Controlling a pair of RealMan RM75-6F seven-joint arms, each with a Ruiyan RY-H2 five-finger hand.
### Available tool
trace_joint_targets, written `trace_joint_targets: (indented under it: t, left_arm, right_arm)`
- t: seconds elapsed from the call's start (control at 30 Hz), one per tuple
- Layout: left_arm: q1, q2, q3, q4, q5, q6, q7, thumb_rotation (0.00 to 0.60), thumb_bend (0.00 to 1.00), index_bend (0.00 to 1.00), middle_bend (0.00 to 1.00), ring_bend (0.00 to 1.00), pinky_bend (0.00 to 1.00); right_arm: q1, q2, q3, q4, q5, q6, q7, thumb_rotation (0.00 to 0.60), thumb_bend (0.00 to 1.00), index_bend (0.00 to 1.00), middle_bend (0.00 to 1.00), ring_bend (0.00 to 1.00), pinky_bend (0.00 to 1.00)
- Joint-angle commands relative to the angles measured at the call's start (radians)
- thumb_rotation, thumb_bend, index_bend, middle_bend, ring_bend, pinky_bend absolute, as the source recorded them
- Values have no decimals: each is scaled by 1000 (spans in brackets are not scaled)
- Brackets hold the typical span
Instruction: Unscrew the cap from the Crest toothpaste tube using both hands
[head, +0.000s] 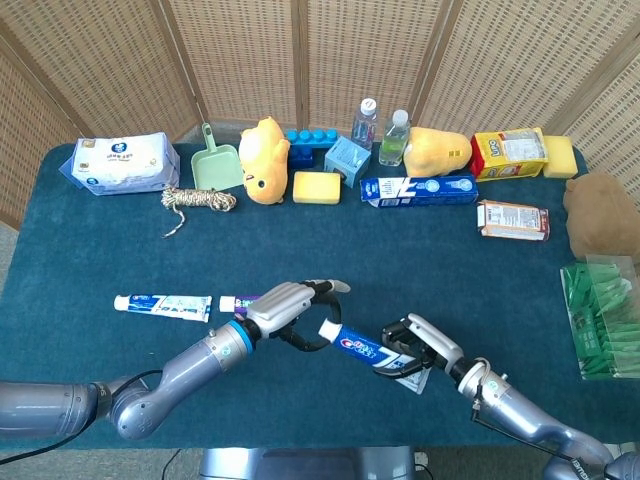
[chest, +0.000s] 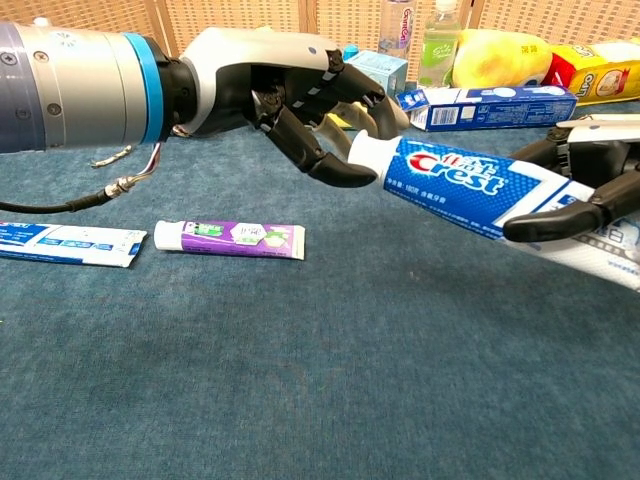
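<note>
The blue and white Crest toothpaste tube (chest: 470, 182) (head: 360, 349) is held above the table, lying almost level. My right hand (chest: 585, 190) (head: 412, 349) grips its rear half. The white cap end (chest: 362, 152) points left into my left hand (chest: 300, 95) (head: 293, 311), whose fingers curl around it. Whether the fingers pinch the cap or only surround it is not plain, since they hide the cap's tip.
A purple tube (chest: 230, 239) and a blue and white tube (chest: 65, 243) lie on the blue cloth left of centre. Along the back stand a toothpaste box (head: 417, 189), bottles (head: 394, 138), sponges, a green scoop (head: 214, 164), wipes (head: 120, 162) and a rope coil (head: 200, 199). A green box (head: 602, 316) sits right.
</note>
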Motion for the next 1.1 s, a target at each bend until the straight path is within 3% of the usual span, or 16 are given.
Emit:
trace_joint_targets:
  t: [0.03,0.67,1.1]
  left_arm:
    - [0,0,0,1,0,1,-1,600,312,494,173,163,207]
    - [7,-5,-3,7,11,16,-15,600,313,587,190,173,215]
    - [16,3,-1,-2,20,26,-17,600,314,601,194,174,218]
  right_arm:
    - [0,1,-2,2,-1,3,8,600,367,953,815,799,899]
    - [-6,-10,-3,23,28,19,25,600,372,952,814,799,898]
    - [-20,-17,20,9,110,14,-64,600,378,952,814,803,899]
